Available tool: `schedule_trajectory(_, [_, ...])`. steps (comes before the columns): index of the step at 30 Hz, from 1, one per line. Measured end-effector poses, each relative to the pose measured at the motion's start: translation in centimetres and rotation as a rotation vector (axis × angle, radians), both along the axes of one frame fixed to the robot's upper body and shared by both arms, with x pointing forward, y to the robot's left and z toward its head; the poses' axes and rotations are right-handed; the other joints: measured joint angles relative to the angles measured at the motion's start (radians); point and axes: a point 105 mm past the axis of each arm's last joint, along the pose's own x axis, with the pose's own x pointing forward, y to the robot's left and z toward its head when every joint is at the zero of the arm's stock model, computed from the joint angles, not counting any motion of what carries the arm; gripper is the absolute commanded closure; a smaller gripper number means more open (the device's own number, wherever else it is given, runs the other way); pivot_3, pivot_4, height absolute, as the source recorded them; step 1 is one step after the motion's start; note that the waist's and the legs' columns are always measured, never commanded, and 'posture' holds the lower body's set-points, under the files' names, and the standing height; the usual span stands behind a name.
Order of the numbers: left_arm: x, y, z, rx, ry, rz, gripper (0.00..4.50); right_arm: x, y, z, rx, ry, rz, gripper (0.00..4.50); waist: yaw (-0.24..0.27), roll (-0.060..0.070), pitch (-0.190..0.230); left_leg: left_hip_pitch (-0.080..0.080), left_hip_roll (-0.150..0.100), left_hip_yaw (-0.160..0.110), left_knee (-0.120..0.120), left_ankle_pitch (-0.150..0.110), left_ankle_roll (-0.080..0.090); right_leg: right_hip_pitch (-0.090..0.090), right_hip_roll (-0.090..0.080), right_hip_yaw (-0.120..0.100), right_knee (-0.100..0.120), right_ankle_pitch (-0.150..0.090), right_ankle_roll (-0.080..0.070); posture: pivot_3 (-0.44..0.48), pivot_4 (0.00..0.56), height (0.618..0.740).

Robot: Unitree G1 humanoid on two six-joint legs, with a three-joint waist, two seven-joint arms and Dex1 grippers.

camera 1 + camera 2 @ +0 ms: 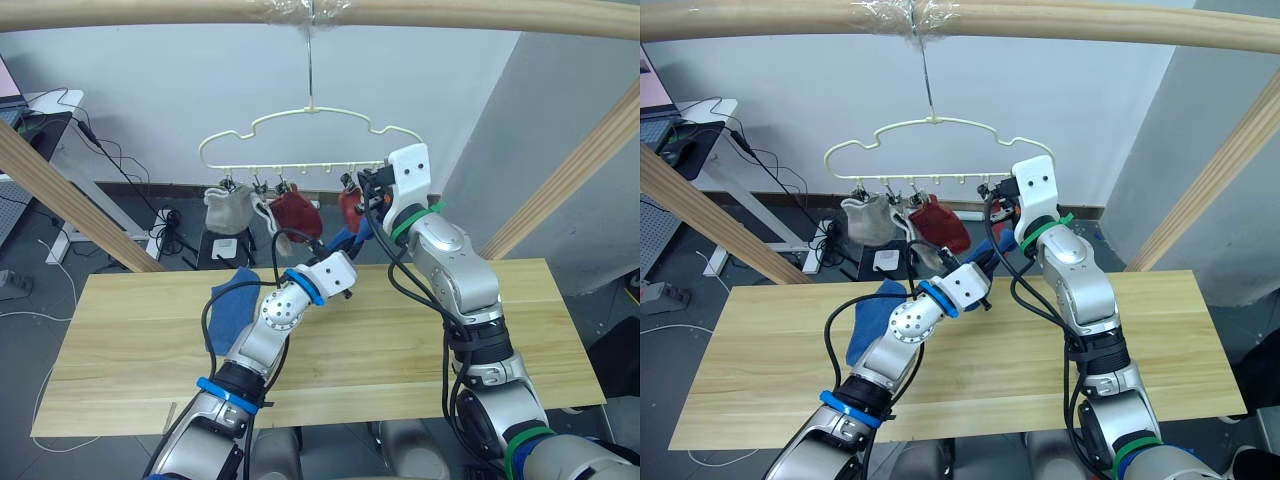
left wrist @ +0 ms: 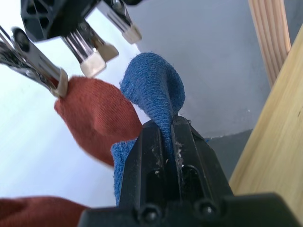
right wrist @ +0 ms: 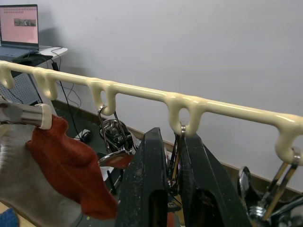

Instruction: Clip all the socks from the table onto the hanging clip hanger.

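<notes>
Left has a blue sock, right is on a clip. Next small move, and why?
Probably raise the left gripper a little to feed the pinched blue sock into the metal clip that the right gripper squeezes on the clip hanger. The sock's edge sits just below the clips, beside a hung rust-red sock.

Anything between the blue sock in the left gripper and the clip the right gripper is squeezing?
Nothing visible blocks it. The blue sock held by the left gripper sits just below the open clips, beside the hung rust-red sock. The right gripper pinches a clip on the clip hanger.
</notes>
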Motion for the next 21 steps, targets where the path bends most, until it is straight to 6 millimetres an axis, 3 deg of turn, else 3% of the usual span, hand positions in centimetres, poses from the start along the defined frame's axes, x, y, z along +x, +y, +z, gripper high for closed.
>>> schedule_trajectory(11, [1.2,0.1,1.5,-0.001,-0.035,0.012,4.50,-0.1,0.0,0.0,-0.003,0.010,0.001,4.49,0.000,0.000,0.000,0.000,0.000,0.000,0.000,0.000,0.000,0.000,0.000,0.000,0.000,0.000,0.000,-0.128,0.248,0.740])
schedule_trajectory(21, [1.7,0.2,0.8,0.024,0.009,0.011,4.50,-0.1,0.1,-0.1,-0.002,0.021,0.003,4.49,-0.001,0.000,0.000,0.000,0.000,0.000,0.000,0.000,0.000,0.000,0.000,0.000,0.000,0.000,0.000,-0.129,0.246,0.740])
